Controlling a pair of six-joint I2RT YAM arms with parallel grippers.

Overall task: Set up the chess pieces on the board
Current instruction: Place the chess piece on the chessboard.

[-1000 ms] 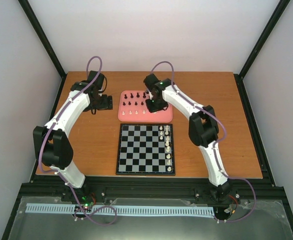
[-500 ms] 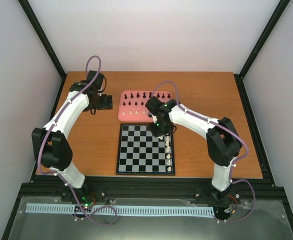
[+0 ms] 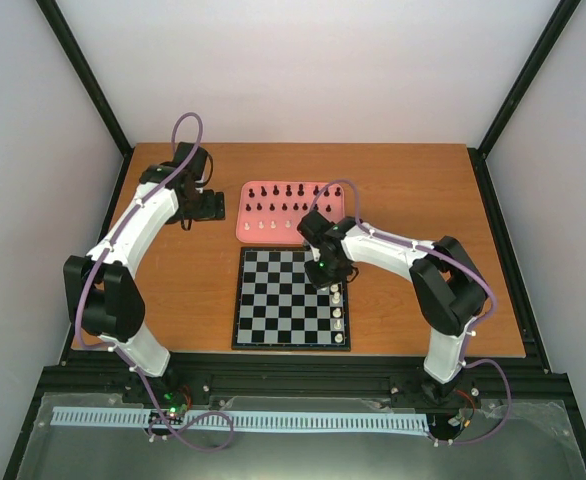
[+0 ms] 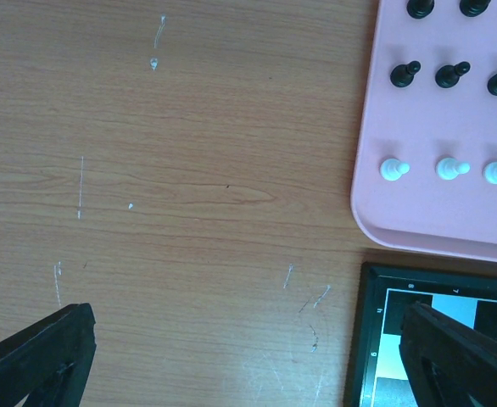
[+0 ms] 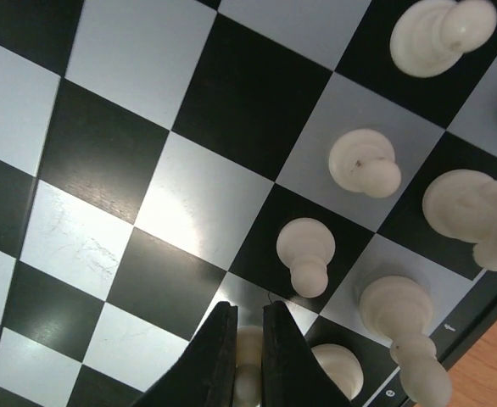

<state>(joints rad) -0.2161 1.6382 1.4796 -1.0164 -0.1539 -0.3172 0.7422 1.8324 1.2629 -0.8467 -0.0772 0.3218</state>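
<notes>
The board lies flat at the table's middle. Several cream-white chess pieces stand in its two right-hand columns. My right gripper hovers low over the board's far right part, shut on a white pawn pinched between its dark fingers. The held pawn hangs over a pale square next to a standing white pawn. More white pieces stand around it. My left gripper rests open over bare wood left of the tray, its fingers wide apart.
A pink tray behind the board holds rows of black pieces and a few white pawns. The board's corner and the tray's edge show in the left wrist view.
My right arm has swung from the pink tray toward me and down over the board's far right squares, carrying the white pawn. The left arm has not moved.
</notes>
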